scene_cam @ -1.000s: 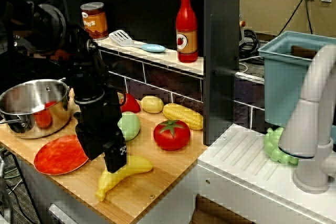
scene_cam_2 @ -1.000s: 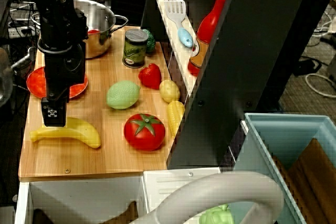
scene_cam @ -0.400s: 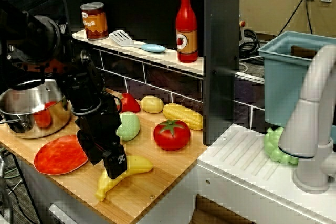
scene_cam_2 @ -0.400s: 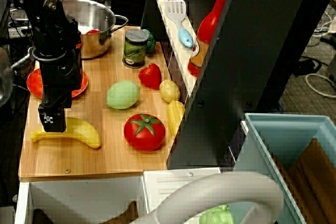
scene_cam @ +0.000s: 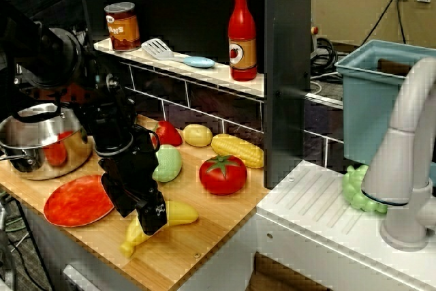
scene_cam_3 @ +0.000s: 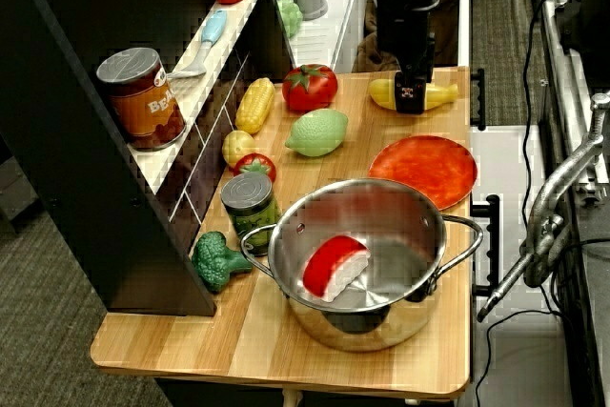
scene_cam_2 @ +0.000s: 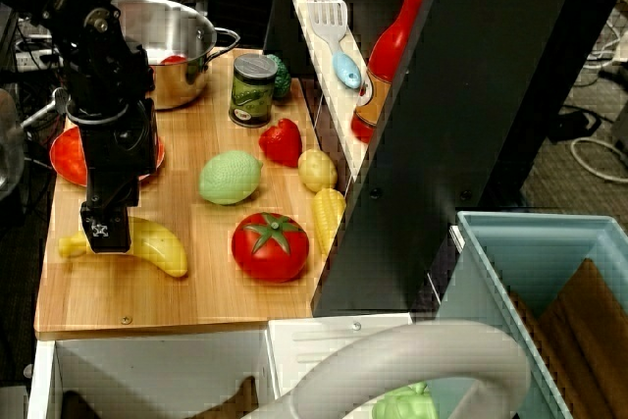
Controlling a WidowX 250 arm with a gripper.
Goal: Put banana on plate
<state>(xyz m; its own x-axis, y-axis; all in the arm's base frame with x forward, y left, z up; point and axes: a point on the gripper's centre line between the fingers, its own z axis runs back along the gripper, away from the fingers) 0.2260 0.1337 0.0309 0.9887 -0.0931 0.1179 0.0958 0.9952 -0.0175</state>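
Note:
The yellow banana [scene_cam: 178,214] [scene_cam_2: 162,248] [scene_cam_3: 437,94] lies on the wooden board near its front edge. My black gripper [scene_cam: 151,219] [scene_cam_2: 105,234] [scene_cam_3: 411,98] points down over the banana's middle, with its fingers on either side and shut on it. The banana's middle is hidden behind the fingers and both ends stick out. It still rests on the board. The red-orange plate [scene_cam: 71,204] [scene_cam_2: 65,158] [scene_cam_3: 425,169] lies flat beside the banana, toward the pot, partly behind my arm in the view from above.
A steel pot [scene_cam_3: 367,264] holding a red piece stands beyond the plate. A tomato [scene_cam: 223,174], a green lime-like fruit [scene_cam_2: 230,177], a corn cob [scene_cam: 237,150], a can [scene_cam_2: 253,89] and broccoli [scene_cam_3: 217,259] sit on the board. A shelf runs behind it, and a sink counter [scene_cam: 320,202] adjoins it.
My gripper has sunk lower onto the banana and shifted slightly along it. The banana's stem end has turned a little on the board.

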